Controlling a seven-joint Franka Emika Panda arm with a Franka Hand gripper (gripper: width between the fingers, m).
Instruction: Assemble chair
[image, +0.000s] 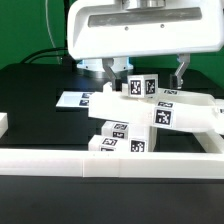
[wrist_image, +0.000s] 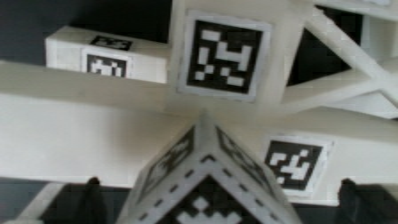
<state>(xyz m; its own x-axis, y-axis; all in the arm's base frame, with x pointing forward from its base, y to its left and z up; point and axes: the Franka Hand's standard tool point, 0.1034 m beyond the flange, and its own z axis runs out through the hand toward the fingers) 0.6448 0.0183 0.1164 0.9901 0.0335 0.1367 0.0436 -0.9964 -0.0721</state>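
The chair parts (image: 140, 118) are white blocks with black-and-white tags, piled together at mid-table. A tagged square piece (image: 140, 86) stands up at the top of the pile. My gripper (image: 145, 72) hangs right over it, open, with one finger (image: 109, 71) on each side and a gap to the piece. In the wrist view the gripper (wrist_image: 217, 205) straddles a tagged edge of that piece (wrist_image: 214, 165), and the dark fingertips (wrist_image: 71, 205) stand apart from it. Beyond it lie a wide white panel (wrist_image: 107, 120), a large-tagged block (wrist_image: 222, 55) and a small tagged block (wrist_image: 98, 55).
A long plain white border rail (image: 110, 160) runs across the front of the black table, with a short rail end (image: 4, 125) at the exterior view's left. The marker board (image: 75, 100) lies flat behind the pile on the left. Cables trail at the back left.
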